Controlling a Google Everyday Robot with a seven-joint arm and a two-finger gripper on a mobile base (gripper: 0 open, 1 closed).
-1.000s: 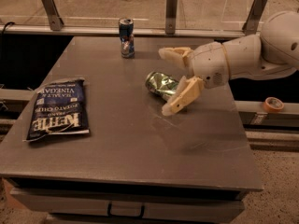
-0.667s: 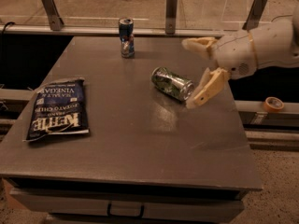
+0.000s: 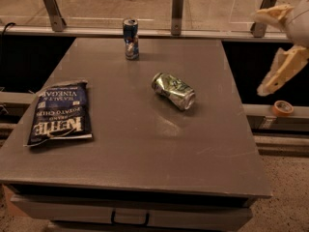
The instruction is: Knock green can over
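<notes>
Grey table (image 3: 145,158) bears sideways green can (image 3: 174,91); spread gripper (image 3: 276,45) cropped at right.

The scene is dim and warm-toned, with the light coming from above. The table (image 3: 145,158) is a dull grey with a faint sheen near its middle. The green can (image 3: 174,91) glints along its side and casts a short, soft shadow close under it. The gripper (image 3: 260,52), fingers spread, hangs beyond the table's right edge, pale and brightly lit against black gaps.
</notes>
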